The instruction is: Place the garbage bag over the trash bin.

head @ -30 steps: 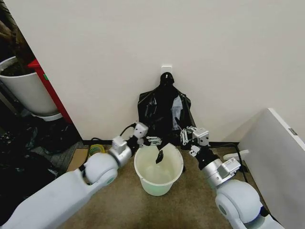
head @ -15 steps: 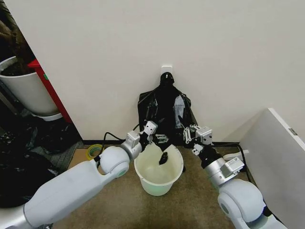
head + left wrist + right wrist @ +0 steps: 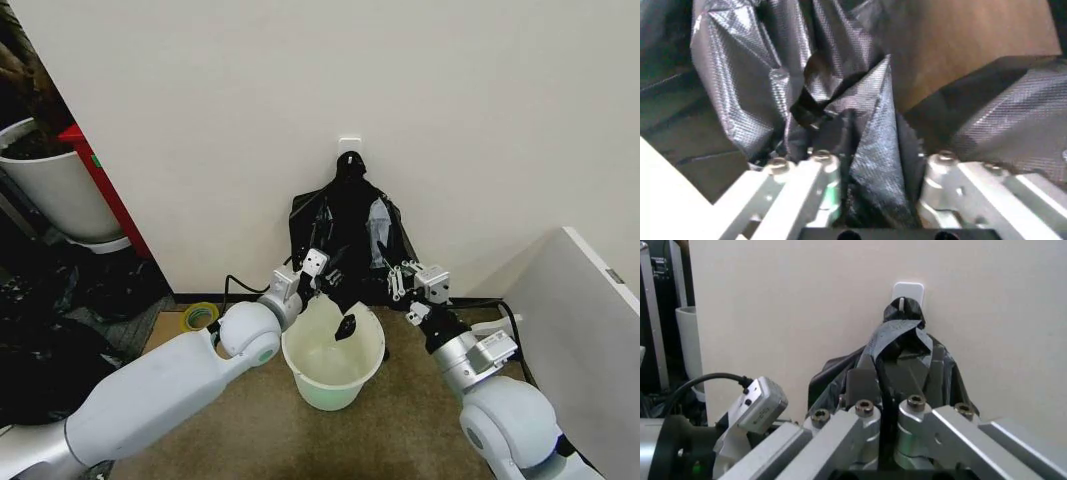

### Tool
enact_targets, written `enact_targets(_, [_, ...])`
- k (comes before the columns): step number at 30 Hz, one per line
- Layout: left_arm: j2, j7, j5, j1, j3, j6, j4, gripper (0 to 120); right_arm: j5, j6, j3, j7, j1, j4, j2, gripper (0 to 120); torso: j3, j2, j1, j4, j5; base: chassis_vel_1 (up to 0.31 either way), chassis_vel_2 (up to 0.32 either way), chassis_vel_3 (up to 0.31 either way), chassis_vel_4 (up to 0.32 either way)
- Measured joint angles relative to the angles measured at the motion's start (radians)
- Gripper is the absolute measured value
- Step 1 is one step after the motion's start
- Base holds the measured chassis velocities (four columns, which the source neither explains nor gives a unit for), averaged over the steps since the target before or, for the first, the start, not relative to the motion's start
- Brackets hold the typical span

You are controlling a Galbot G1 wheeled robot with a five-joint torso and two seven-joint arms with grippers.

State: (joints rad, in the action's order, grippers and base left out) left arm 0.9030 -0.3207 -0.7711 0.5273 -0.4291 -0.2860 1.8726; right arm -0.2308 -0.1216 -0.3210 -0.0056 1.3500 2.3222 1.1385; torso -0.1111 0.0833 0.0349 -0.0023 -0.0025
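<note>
Looking down from the head camera, you see the trash bin (image 3: 333, 362) on the floor before the wall, its rim bare; your left gripper (image 3: 330, 277) sits above its far rim, fingers parted around a fold of the garbage bag (image 3: 870, 150), which hangs from a wall hook (image 3: 349, 146); your right gripper (image 3: 398, 277) is clenched beside the bag.

The head camera looks forward and down from above at the wall corner, while both wrist cameras peer past their own jaws, the left pressed close, at the shared crinkly black plastic bag (image 3: 345, 235).
</note>
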Motion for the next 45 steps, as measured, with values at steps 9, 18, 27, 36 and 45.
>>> enact_targets(9, [-0.01,-0.038,-0.018,0.04,0.039,0.087,0.034,0,-0.017,0.014,0.005,0.015,0.0,-0.02,0.006,0,0.0,0.0,0.0,0.0,-0.0001,0.0,0.0,0.0,0.0])
enact_targets(18, [-0.082,-0.026,-0.055,0.178,0.218,0.15,0.195,0,-0.107,0.002,0.012,0.059,0.024,0.0,0.026,0,0.0,0.0,0.0,-0.0001,-0.0002,0.0,0.0,0.0,0.0])
enact_targets(27, [-0.175,0.015,-0.036,0.4,0.428,0.182,0.4,0,-0.196,-0.021,0.035,0.096,0.085,0.078,0.053,0,0.0,0.0,0.0,0.0001,-0.0003,0.0,0.0,0.0,0.0])
enact_targets(36, [-0.2,0.038,0.04,0.547,0.501,0.206,0.465,0,-0.232,-0.03,0.071,0.126,0.189,0.135,0.099,0,0.0,0.0,0.0,0.0,-0.0002,0.0,0.0,0.0,0.0])
enact_targets(45, [-0.176,0.032,0.051,0.643,0.495,0.201,0.473,0,-0.196,0.002,0.071,0.12,0.252,0.108,0.091,0,0.0,0.0,0.0,0.0001,-0.0002,0.0,0.0,0.0,0.0])
